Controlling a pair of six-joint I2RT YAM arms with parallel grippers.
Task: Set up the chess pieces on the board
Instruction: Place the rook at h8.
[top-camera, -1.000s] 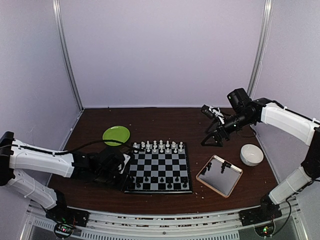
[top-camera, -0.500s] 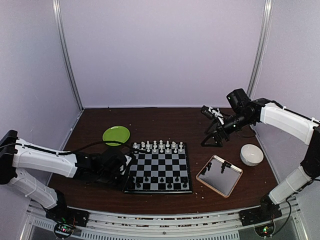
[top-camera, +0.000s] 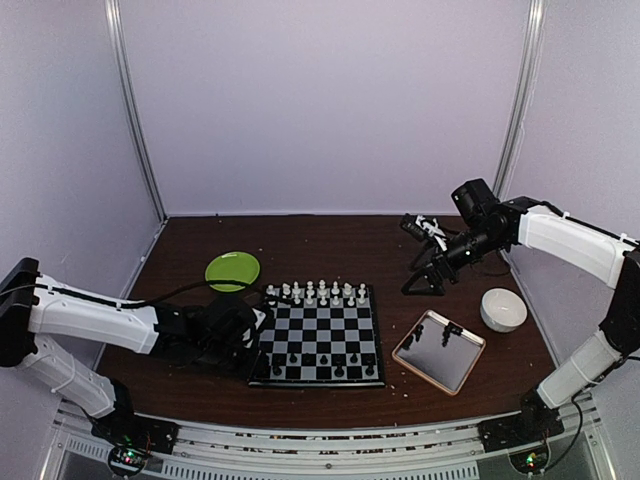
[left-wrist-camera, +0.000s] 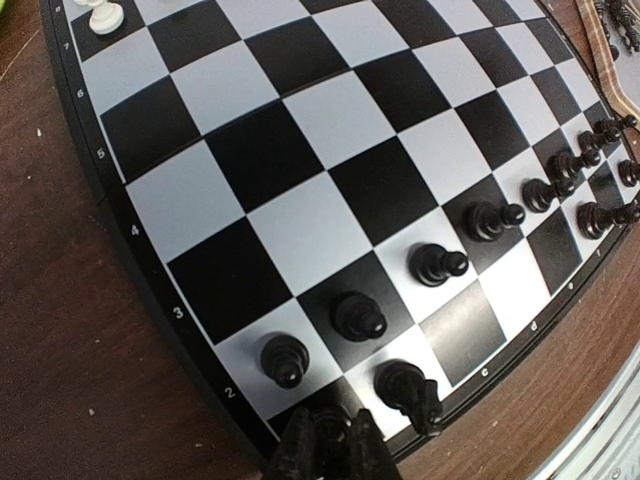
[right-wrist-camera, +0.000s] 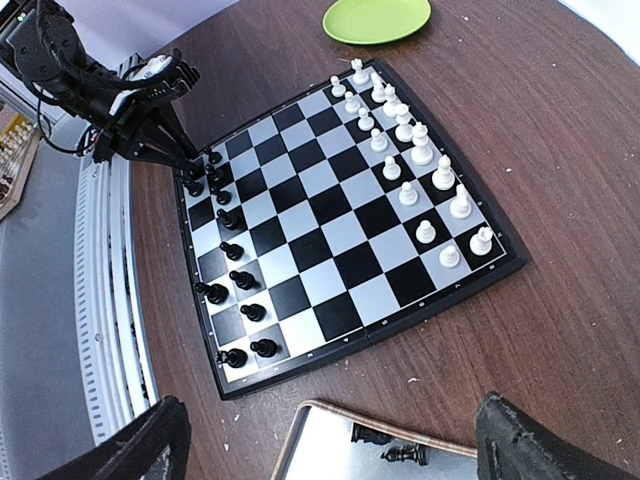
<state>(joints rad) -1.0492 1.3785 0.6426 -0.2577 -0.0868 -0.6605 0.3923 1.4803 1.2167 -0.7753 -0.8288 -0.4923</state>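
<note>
The chess pieces are tiny figures, some glossy black and some white. They stand on a board of grey and black squares with a thin black border. A row of black pawns runs away from the left gripper, whose jaws are drawn close together right over the board's near corner. I cannot tell whether a piece sits between them. The white ones stand in two rows along the edge farthest from those jaws. The right gripper hangs with its jaws wide apart, and below, between them, lies a tray holding a few more black pieces.
</note>
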